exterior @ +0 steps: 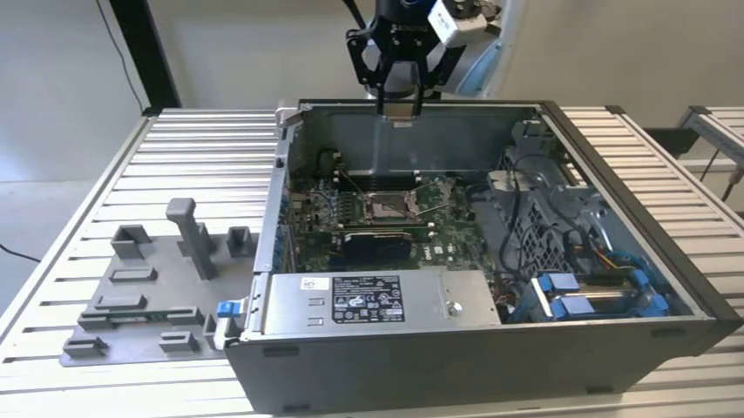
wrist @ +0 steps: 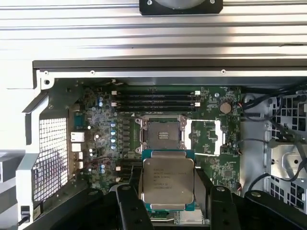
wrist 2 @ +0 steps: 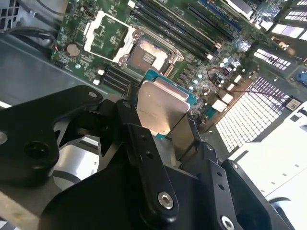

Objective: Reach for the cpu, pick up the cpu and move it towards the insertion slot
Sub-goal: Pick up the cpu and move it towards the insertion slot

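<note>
My gripper [exterior: 400,104] hangs above the inside of the open computer case, shut on the cpu [wrist: 168,184]. The cpu is a thin square chip with a pale silver face and a green edge, clamped between the black fingers [wrist: 130,201] in both wrist views [wrist 2: 160,108]. The insertion slot [exterior: 389,205] sits in the middle of the green board, below and nearer the camera than the gripper. It has a shiny metal frame and a brownish centre [wrist: 164,134], and its cover plate [wrist 2: 103,31] is swung open to one side.
The case's back wall [exterior: 419,139] and side walls ring the board. A power supply [exterior: 366,300] fills the front and blue drive brackets [exterior: 581,296] with cables the exterior view's right. A grey fixture plate [exterior: 152,287] lies on the slatted table at the left.
</note>
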